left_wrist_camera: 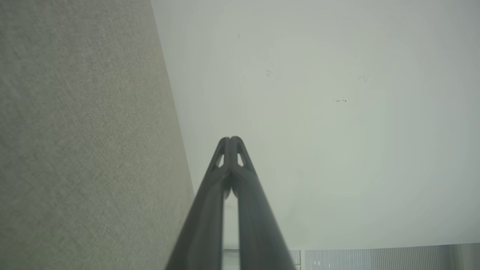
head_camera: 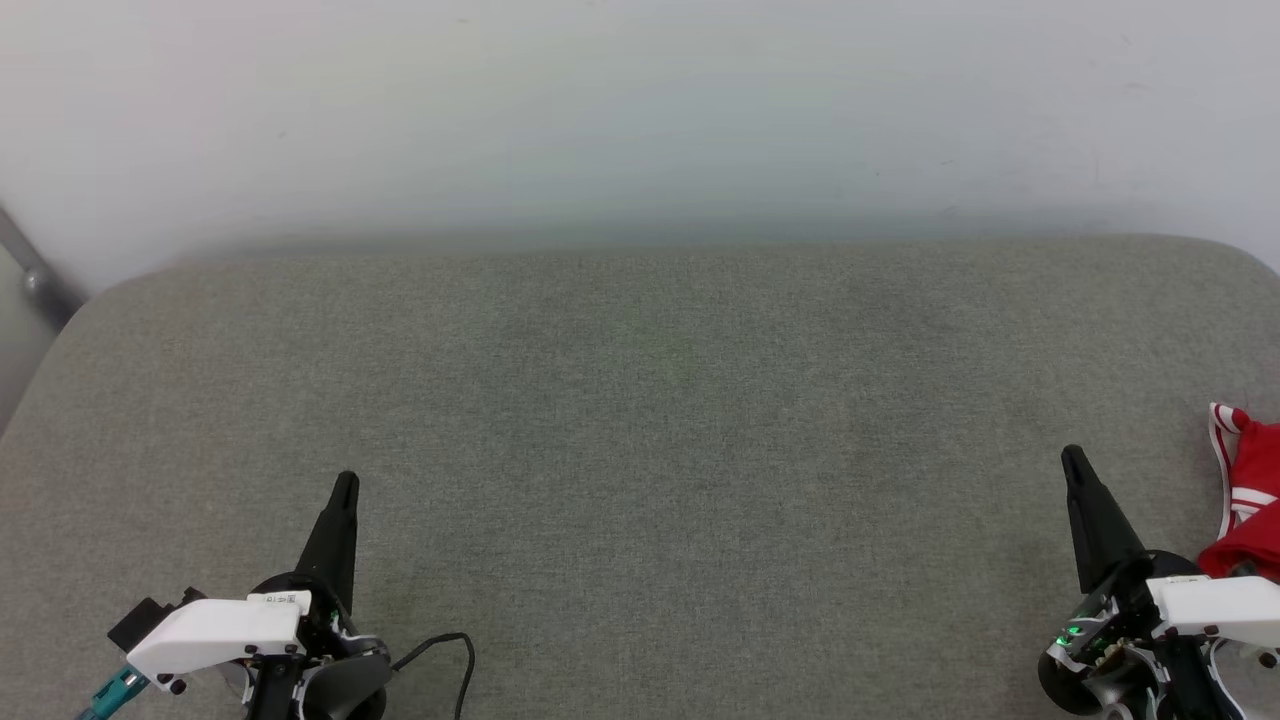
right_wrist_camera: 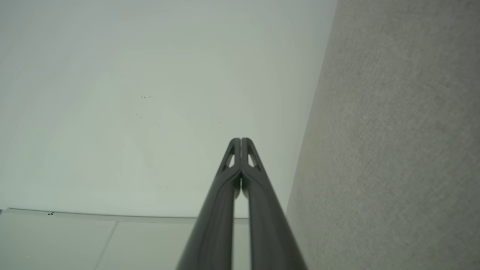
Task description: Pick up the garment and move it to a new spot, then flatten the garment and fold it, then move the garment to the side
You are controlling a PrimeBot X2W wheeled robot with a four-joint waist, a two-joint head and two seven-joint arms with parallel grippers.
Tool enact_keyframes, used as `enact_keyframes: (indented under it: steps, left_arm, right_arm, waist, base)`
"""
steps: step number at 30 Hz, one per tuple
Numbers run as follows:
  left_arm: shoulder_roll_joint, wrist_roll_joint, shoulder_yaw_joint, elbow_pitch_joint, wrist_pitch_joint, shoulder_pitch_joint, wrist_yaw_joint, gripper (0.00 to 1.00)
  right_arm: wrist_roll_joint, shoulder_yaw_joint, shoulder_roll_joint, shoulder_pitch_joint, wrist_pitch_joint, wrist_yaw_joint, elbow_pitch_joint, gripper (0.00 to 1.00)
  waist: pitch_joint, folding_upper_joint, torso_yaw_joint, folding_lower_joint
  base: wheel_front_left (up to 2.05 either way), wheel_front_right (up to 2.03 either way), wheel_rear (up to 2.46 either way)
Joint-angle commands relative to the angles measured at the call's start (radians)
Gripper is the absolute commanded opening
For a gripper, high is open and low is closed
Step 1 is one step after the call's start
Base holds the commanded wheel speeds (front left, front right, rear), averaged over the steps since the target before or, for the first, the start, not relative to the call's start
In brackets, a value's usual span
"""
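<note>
The garment (head_camera: pixel 1250 500) is a bunched heap of red fabric with red-white striped trim, lying at the right edge of the grey-green cushioned surface (head_camera: pixel 640 450) and partly cut off by the frame. My right gripper (head_camera: pixel 1073 458) is shut and empty, just left of the garment and not touching it. At the lower left my left gripper (head_camera: pixel 346 482) is also shut and empty, far from the garment. In the wrist views the left gripper (left_wrist_camera: pixel 229 139) and the right gripper (right_wrist_camera: pixel 240 140) both show their fingertips pressed together, pointing toward the pale wall.
A pale wall (head_camera: pixel 640 110) rises behind the surface's far edge. A dark cable (head_camera: pixel 450 645) loops on the surface beside the left wrist. A grey metal bar (head_camera: pixel 35 275) slants at the far left corner.
</note>
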Motion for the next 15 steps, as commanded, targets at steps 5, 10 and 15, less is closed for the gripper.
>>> enact_keyframes:
  steps: [5,10,15]
  left_arm:
    - [-0.002,0.002,0.004,0.000,0.004,-0.008,-0.002,0.00]
    - [-0.002,0.002,0.004,0.000,0.004,-0.008,-0.002,0.00]
    - [-0.002,0.002,0.004,0.000,0.004,-0.008,-0.002,0.00]
  right_arm:
    - [0.004,0.000,0.004,-0.011,0.001,0.000,0.001,0.00]
    - [0.004,0.000,0.004,-0.011,0.001,0.000,0.001,0.00]
    - [0.004,0.000,0.004,-0.011,0.001,0.000,0.001,0.00]
  waist:
    - [0.000,0.0000,0.000,0.0000]
    - [0.000,0.0000,0.000,0.0000]
    - [0.000,0.0000,0.000,0.0000]
  base:
    - [0.00,0.00,0.00]
    - [0.00,0.00,0.00]
    - [0.00,0.00,0.00]
